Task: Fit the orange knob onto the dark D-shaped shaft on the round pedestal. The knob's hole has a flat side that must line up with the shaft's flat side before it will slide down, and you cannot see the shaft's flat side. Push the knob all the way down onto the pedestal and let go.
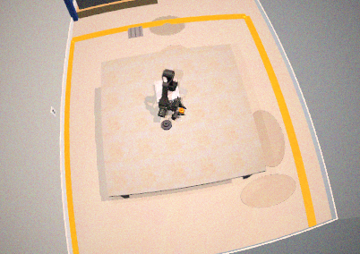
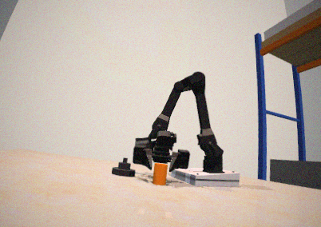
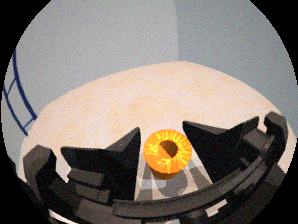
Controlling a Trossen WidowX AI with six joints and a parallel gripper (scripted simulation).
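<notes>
The orange knob (image 1: 181, 111) (image 2: 160, 174) (image 3: 167, 162) appears to stand upright on the table, apart from the pedestal. Its holed end faces the wrist camera; shading leaves the flat side of the hole unclear. My gripper (image 1: 179, 113) (image 2: 161, 166) (image 3: 161, 126) is open, with a finger on either side of the knob. Gaps show between the knob and both fingers in the wrist view. The dark round pedestal (image 1: 167, 124) (image 2: 123, 172) stands a short way off, with its shaft (image 2: 125, 161) pointing up. The pedestal does not show in the wrist view.
The arm's white base plate (image 1: 158, 91) (image 2: 217, 180) lies behind the gripper. The pale table (image 1: 188, 163) (image 2: 72, 193) carries the arm, knob and pedestal. A blue and orange rack (image 2: 260, 105) stands beyond the table.
</notes>
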